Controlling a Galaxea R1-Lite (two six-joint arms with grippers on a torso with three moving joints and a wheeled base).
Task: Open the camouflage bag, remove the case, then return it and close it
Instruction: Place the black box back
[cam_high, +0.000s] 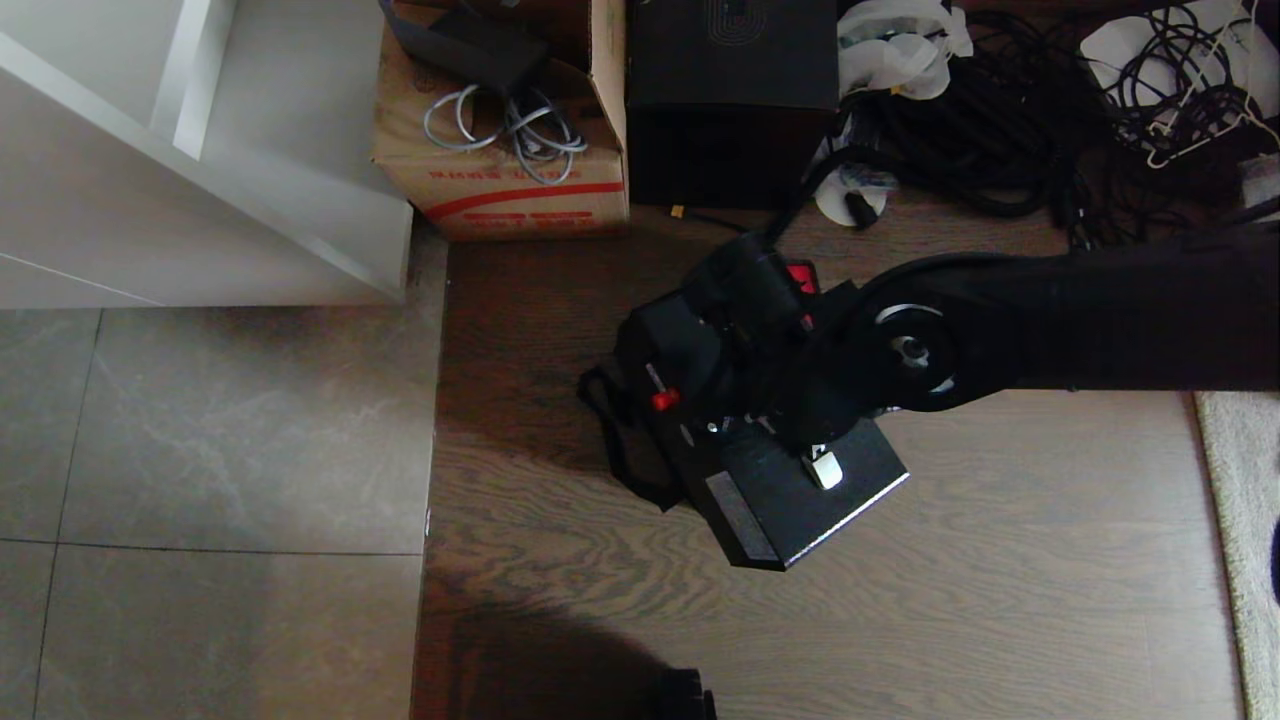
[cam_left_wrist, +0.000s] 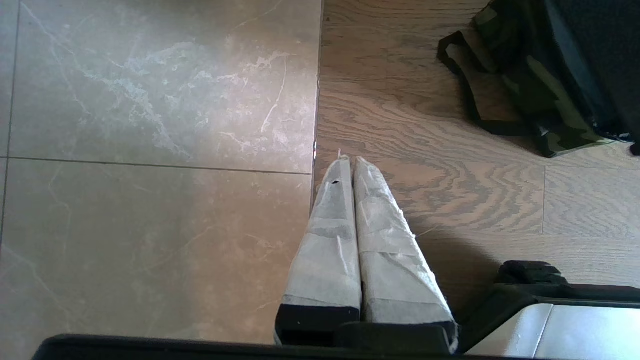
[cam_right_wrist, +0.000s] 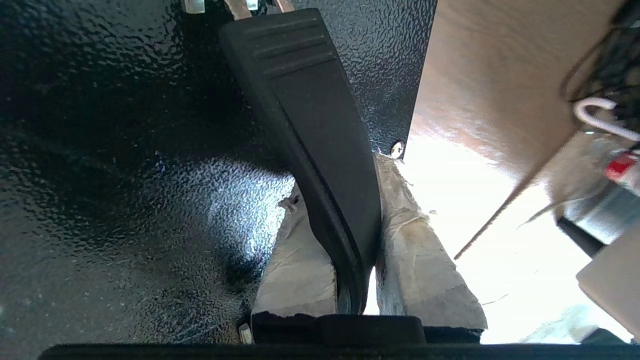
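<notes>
The black case (cam_high: 800, 505) hangs tilted over the wooden floor, with a small red part (cam_high: 665, 400) on its side. My right gripper (cam_high: 812, 447) is shut on the case's black top handle (cam_right_wrist: 320, 125), which runs between the taped fingers (cam_right_wrist: 425, 260) against the textured case top (cam_right_wrist: 125, 175). The camouflage bag (cam_high: 625, 445) lies under and behind the case, mostly hidden by it and the arm; a red bit of lid lining (cam_high: 800, 275) shows. In the left wrist view the camouflage bag (cam_left_wrist: 540, 100) lies far off, and my left gripper (cam_left_wrist: 350, 162) is shut on nothing, well above the floor.
A brown carton (cam_high: 500, 130) with cables and a taller black box (cam_high: 730, 100) stand behind the bag. Tangled black cables (cam_high: 1000, 130) cover the back right. A white cabinet (cam_high: 200, 150) is at the left, a pale rug (cam_high: 1240, 520) at the right edge.
</notes>
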